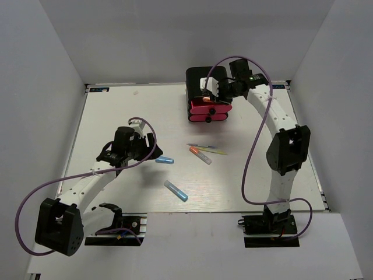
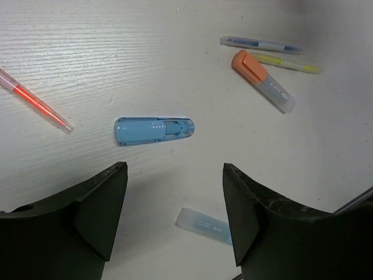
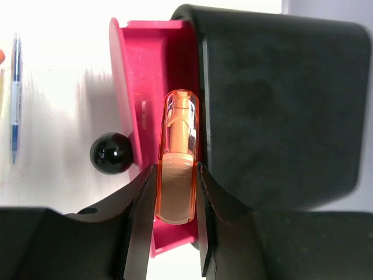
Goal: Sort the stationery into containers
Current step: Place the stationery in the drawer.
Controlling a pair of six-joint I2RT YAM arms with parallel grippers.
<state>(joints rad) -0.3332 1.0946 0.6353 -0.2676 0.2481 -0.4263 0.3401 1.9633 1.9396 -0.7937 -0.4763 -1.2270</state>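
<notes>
My right gripper is shut on an orange marker and holds it over the open pink drawer with a black knob, beside the black box. In the top view this gripper is at the box. My left gripper is open and empty above the table, just short of a stubby blue marker. A second bluish marker lies between its fingers, below them. An orange-grey marker, a bluish pen, a yellow pen and a red pen lie further out.
In the top view the markers and pens lie mid-table between the arms. One lower pink drawer is pushed in. White walls enclose the table on three sides. A purple cable loops from each arm.
</notes>
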